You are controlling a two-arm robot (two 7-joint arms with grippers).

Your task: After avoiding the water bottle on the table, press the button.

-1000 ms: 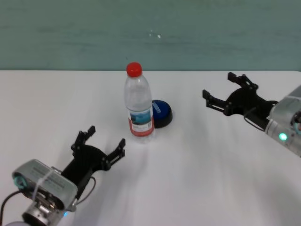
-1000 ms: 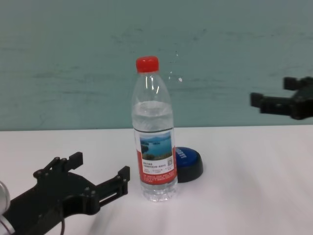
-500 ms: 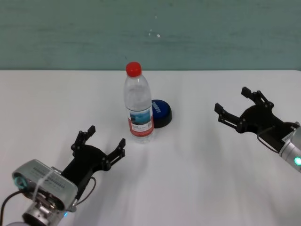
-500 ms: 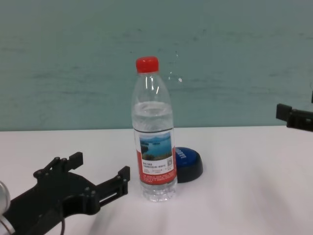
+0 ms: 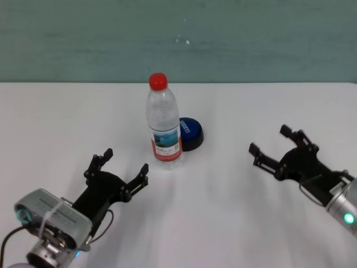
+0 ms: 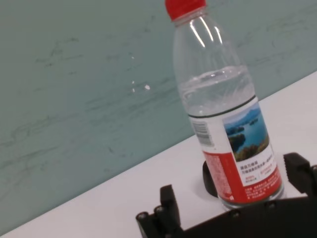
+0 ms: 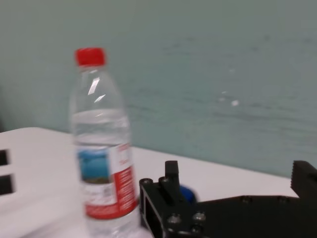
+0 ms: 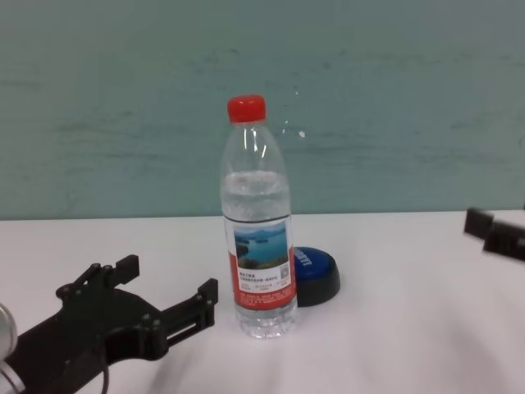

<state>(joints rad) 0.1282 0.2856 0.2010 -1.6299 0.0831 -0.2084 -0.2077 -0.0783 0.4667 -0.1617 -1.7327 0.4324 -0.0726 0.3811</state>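
Note:
The water bottle [image 5: 164, 124] stands upright mid-table, clear with a red cap and a lake label. The blue button [image 5: 191, 133] sits just behind it on its right, touching or nearly so. My left gripper [image 5: 125, 162] is open and empty, near the table in front of the bottle and a little to its left. My right gripper [image 5: 269, 139] is open and empty, well to the right of the button. In the chest view the bottle [image 8: 258, 238] partly hides the button [image 8: 317, 275]. The right wrist view shows the bottle [image 7: 101, 148] beyond my fingers [image 7: 171, 181].
The white table [image 5: 223, 223] reaches back to a teal wall [image 5: 251, 39]. Bare tabletop lies between the button and my right gripper. In the left wrist view the bottle [image 6: 228, 124] stands close ahead, between my fingers [image 6: 168, 208].
My right gripper has moved nearer to me and lower, staying open. The left arm, the bottle and the button have not moved.

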